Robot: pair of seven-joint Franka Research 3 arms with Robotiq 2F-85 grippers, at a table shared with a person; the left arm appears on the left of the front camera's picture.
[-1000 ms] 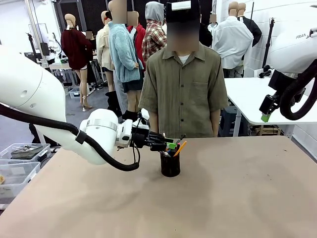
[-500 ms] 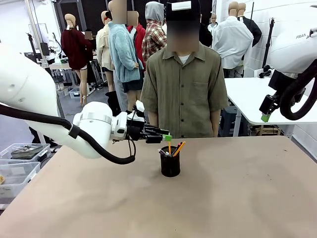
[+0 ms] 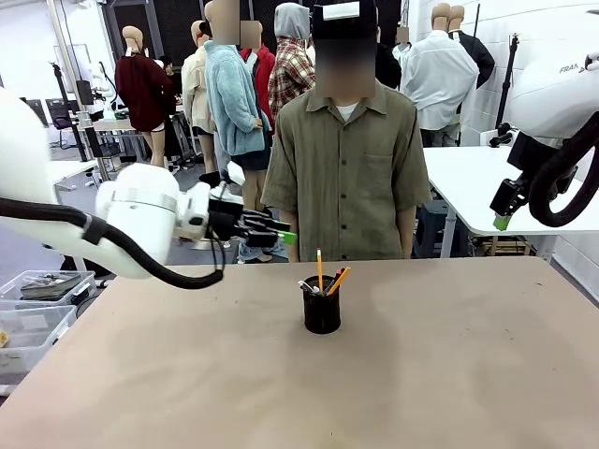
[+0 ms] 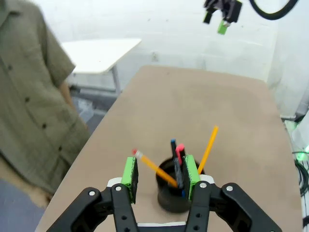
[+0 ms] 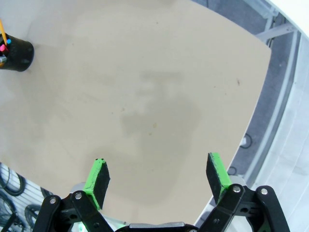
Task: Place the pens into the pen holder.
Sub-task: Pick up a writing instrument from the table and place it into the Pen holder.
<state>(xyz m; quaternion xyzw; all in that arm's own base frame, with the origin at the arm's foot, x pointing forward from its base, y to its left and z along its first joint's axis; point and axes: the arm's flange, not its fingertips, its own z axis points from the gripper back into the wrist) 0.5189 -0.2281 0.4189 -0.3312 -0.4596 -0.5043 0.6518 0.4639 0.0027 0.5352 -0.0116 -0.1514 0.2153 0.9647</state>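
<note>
Standing in pen holder [image 3: 322, 312]: pens [image 3: 324, 277], at least five.

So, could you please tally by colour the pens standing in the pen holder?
Yellow-orange pencils: 2
Blue-tipped pen: 1
Pink-tipped pen: 1
White-grey pen: 1
Total: at least 5 visible in the pen holder

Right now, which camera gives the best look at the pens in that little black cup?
The left wrist view: it looks down into the pen holder, so the pens show separately. The front view shows them small, poking above the rim. The right wrist view catches only tips at its edge.
</note>
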